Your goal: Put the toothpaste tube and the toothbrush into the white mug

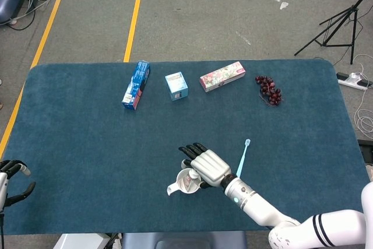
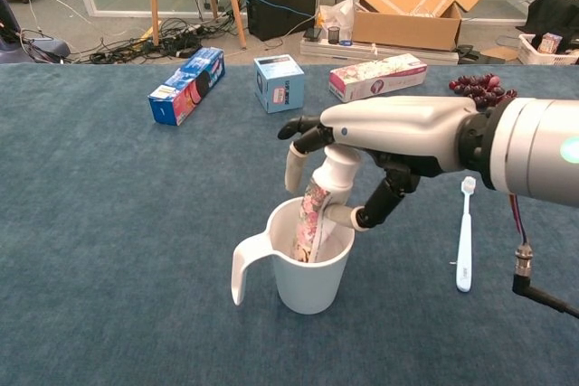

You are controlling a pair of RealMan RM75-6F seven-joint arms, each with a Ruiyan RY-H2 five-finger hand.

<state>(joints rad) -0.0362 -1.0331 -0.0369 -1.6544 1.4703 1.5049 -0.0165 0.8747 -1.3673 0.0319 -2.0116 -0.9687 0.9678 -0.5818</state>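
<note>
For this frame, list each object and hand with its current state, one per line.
white mug: upright on the table, toothpaste tube inside.
toothpaste tube: standing in the mug, cap end up, tilted.
right hand: over the mug, fingers around the tube's cap.
toothbrush: flat on the table, right of the mug, not yet picked up.
left hand: at the table's left edge, holding nothing.
blue box: lying on its side.
grapes: resting on the table.
</note>
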